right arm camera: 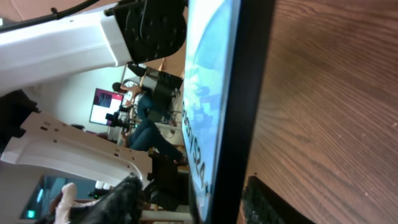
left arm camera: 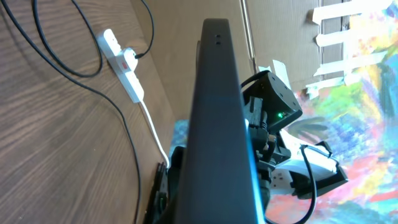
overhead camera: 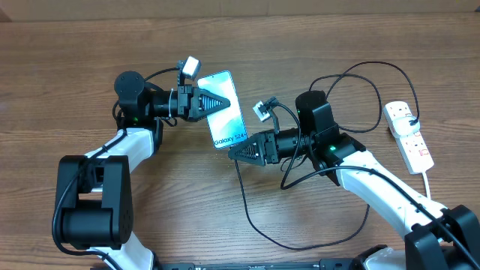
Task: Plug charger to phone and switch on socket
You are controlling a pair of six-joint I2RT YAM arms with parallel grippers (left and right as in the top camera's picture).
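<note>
- From above: the left claw (overhead camera: 214,101) is closed on the top half of the phone (overhead camera: 229,120).
- The right claw (overhead camera: 238,151) has its tip at the phone's other end. The charger (overhead camera: 242,191) wire runs away from just under that tip. The socket (overhead camera: 409,135) lies far behind this claw.
- Left wrist: the phone (left arm camera: 214,124) stands edge-on right in front of the claw. The socket (left arm camera: 124,65) is far off to its side on the table (left arm camera: 56,143).
- Right wrist: the fingers (right arm camera: 121,202) are apart, with the phone's dark edge (right arm camera: 230,112) between them. I cannot tell if they hold anything.
</note>
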